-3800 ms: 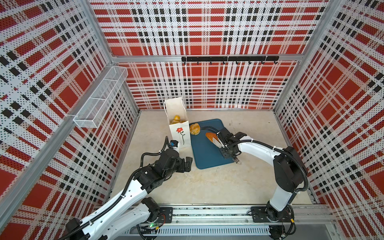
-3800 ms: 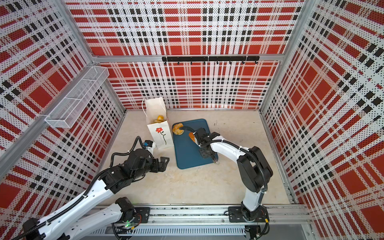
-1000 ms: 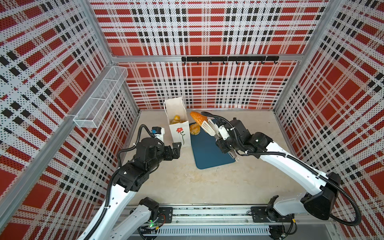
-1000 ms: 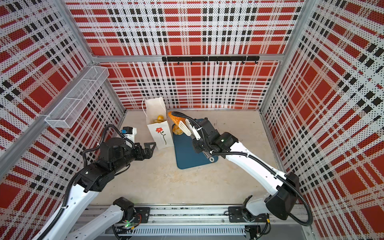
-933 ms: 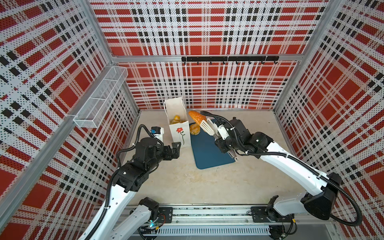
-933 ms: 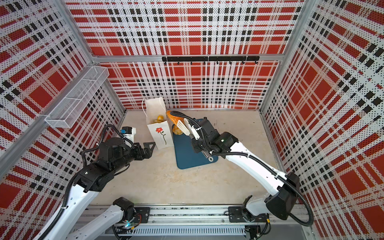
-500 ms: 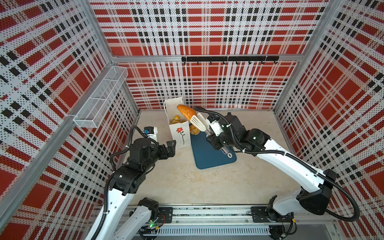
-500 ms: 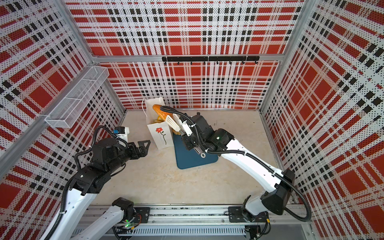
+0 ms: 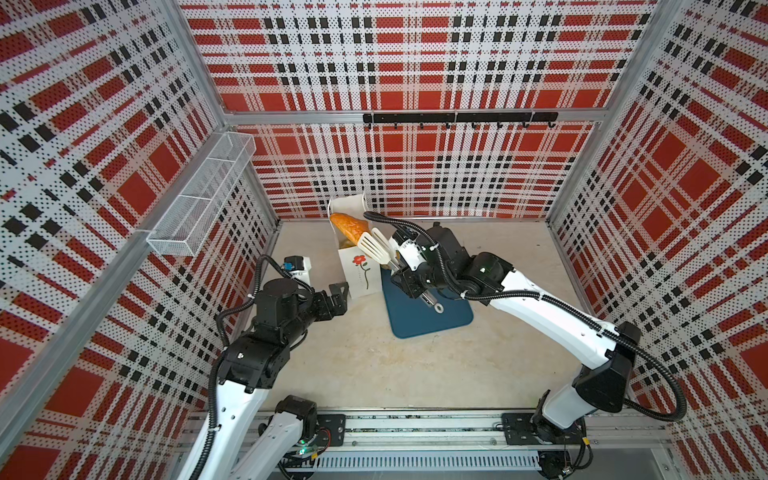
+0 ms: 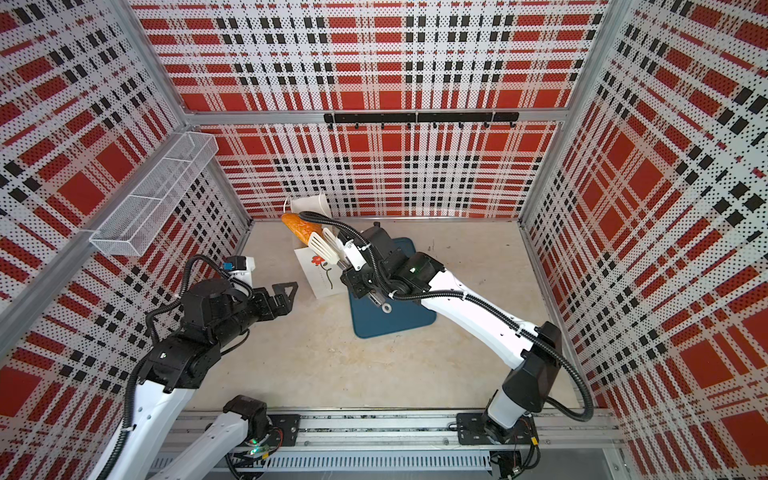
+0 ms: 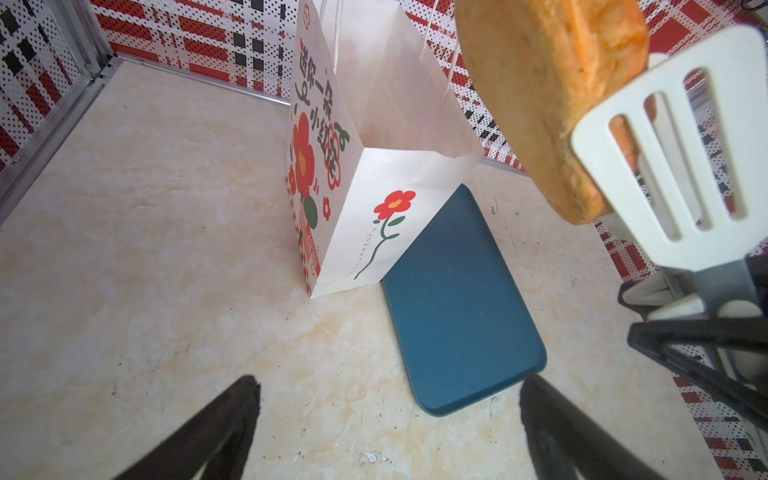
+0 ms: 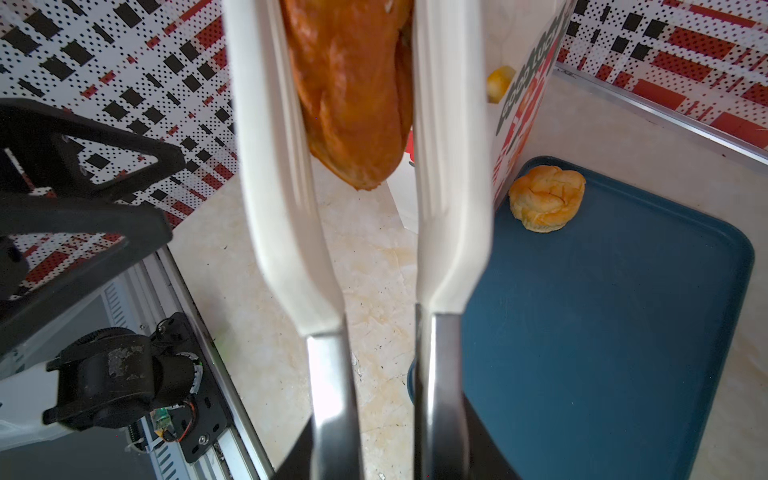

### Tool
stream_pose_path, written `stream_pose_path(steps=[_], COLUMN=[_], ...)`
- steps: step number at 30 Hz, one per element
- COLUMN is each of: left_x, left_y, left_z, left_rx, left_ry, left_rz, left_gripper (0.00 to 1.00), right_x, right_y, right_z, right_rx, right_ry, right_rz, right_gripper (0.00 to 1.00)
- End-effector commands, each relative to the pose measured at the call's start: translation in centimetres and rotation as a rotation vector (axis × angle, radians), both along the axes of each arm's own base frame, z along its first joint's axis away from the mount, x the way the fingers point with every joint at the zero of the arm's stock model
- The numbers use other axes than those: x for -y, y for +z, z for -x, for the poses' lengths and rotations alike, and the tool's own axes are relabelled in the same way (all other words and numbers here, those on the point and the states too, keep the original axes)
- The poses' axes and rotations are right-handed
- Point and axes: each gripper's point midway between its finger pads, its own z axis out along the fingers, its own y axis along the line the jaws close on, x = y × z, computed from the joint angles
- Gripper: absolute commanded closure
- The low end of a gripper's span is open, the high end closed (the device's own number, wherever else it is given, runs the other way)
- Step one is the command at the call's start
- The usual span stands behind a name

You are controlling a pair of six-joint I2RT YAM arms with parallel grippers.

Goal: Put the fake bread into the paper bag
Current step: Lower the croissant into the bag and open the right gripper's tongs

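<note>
The right tool (image 9: pixel 409 277) squeezes the handles of white tongs (image 9: pixel 374 249), and the tongs pinch a long bread (image 9: pixel 348 226) that sticks out past their tips, slanting away from the tool. The paper bag (image 9: pixel 360 276) stands just under and ahead of those tips, so the bread looks to be over its open top. The left tool (image 9: pixel 338 296) is spread wide with nothing in it, off to the bag's other side, farther from the bread.

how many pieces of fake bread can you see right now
3: a long loaf gripped in the tongs over the paper bag, a round bun on the blue tray, and a yellow piece showing inside the bag. More may be hidden in the bag.
</note>
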Motion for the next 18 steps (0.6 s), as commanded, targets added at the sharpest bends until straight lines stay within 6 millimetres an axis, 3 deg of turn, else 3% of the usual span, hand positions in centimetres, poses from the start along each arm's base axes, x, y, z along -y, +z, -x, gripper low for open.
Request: stream_pose_path(steps=[1,18], left_x=[-0.2,-0.4], left_y=[-0.6,-1.0], left_z=[0.3,0.6], left_rx=[-0.013,-0.024], left_ry=[-0.003,-0.005], left_rz=[-0.001,0.000], left_gripper=[0.01,0.01], right_x=[-1.9,-3.1], right_y=[3.8,2.1], right_z=[-0.8,-4.4], right_rx=[0.066,0.017], right_ry=[0.016,-0.024], right_rz=[-0.126,-0.098], right_gripper=[0.65,0.64])
